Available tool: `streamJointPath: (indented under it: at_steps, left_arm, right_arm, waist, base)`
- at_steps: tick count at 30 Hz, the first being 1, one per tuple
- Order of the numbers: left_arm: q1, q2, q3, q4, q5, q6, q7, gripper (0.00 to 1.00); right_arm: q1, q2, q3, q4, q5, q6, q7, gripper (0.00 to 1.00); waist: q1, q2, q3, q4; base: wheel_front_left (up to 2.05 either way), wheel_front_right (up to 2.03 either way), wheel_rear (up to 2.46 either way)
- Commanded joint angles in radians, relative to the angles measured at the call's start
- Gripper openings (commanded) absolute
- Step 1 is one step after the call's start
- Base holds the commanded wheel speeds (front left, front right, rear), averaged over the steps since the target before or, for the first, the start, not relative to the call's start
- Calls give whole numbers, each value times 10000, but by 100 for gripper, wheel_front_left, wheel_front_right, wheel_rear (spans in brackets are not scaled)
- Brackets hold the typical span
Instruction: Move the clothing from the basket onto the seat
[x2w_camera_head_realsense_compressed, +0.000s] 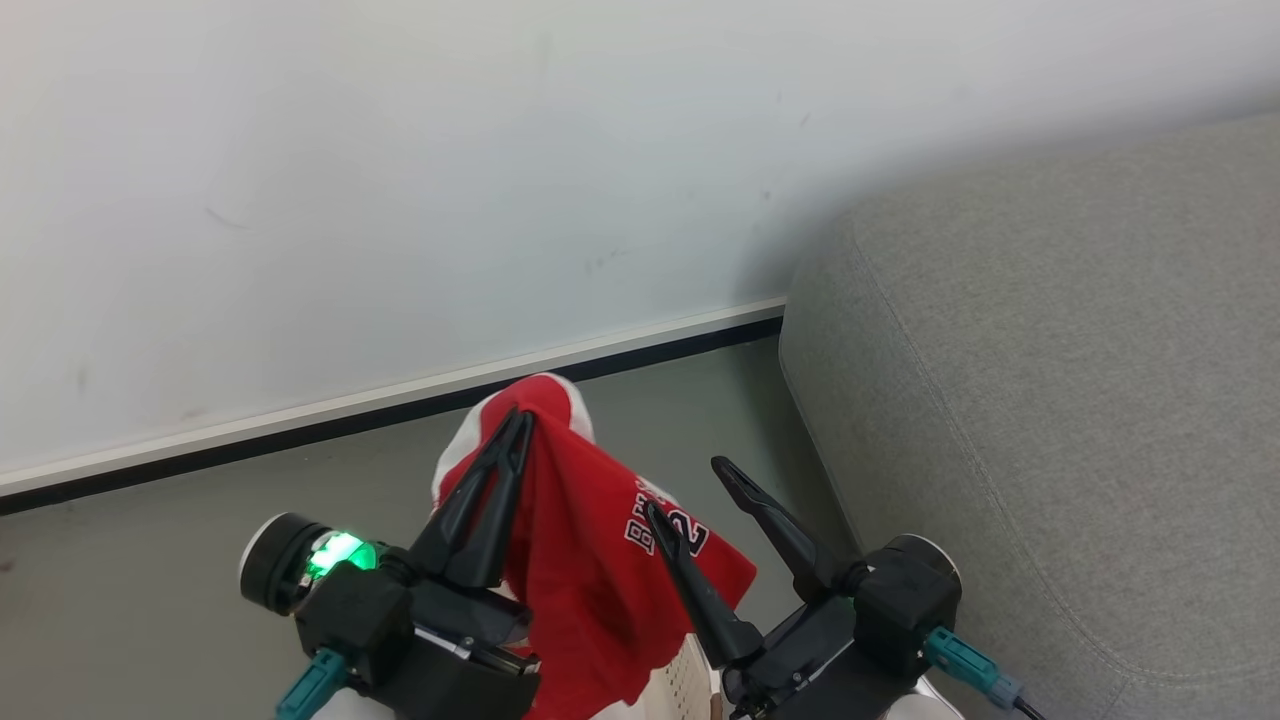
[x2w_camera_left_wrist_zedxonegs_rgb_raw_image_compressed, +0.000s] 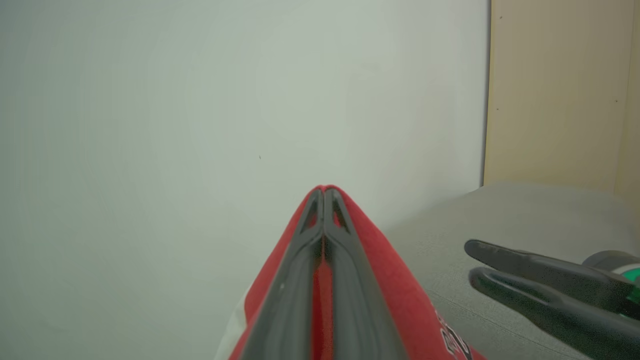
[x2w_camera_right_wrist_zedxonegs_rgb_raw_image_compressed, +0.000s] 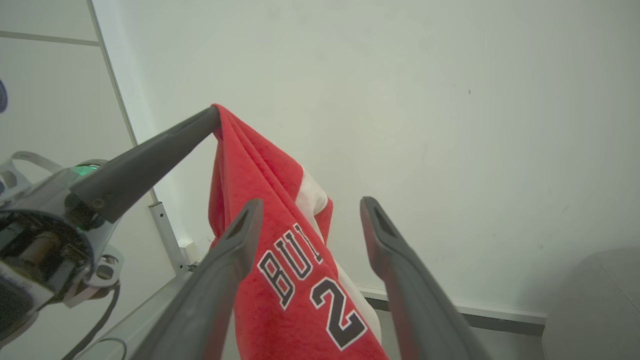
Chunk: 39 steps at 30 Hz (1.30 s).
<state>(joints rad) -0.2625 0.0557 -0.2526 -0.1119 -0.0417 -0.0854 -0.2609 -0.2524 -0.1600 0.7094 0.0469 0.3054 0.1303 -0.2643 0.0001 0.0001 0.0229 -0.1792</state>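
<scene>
Head view: left gripper (x2w_camera_head_realsense_compressed: 522, 420) is clamped tight on a fold of the red jersey (x2w_camera_head_realsense_compressed: 585, 570), fingers pointing up. The cloth hangs from the fingertips down past the wrist. The jersey is red with white trim and dark lettering outlined in white; "BUL" and a 2 are readable in the right wrist view. It hangs in the air over the grey floor (x2w_camera_head_realsense_compressed: 200, 560), left of the grey seat (x2w_camera_head_realsense_compressed: 1050, 400), not touching the cushion. Right gripper (x2w_camera_head_realsense_compressed: 688, 488) is just beside the hanging cloth, jaws spread wide, holding nothing. A sliver of the cream perforated basket (x2w_camera_head_realsense_compressed: 690, 685) shows at the bottom edge, under the jersey, between the two wrists. White wall (x2w_camera_head_realsense_compressed: 400, 150) with pale skirting stands behind.
</scene>
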Motion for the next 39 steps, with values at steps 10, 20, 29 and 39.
streamJointPath:
  at_steps: [10,20,29,39]
  left_arm:
    - [-458,-29,-808,6,85,13,-45,0]
    - [-412,-27,-1081,104,111,-7,-45,0]
    - [-217,-5,-977,260,-213,-6,-45,0]
    - [121,112,-640,515,-556,28,-45,100]
  right_arm:
    - [-376,94,439,533,464,8,-19,100]
    - [-386,96,792,836,798,8,-19,0]
    - [-245,52,478,476,1038,8,-20,0]
    - [-52,40,-19,106,1019,8,-19,0]
  waist:
    - [-1,-1,45,-149]
    - [-1,-1,-46,-92]
    - [-1,-1,-6,-39]
    - [-1,-1,59,12]
  base:
    - [0,0,0]
    - [0,0,0]
    - [0,0,0]
    - [0,0,0]
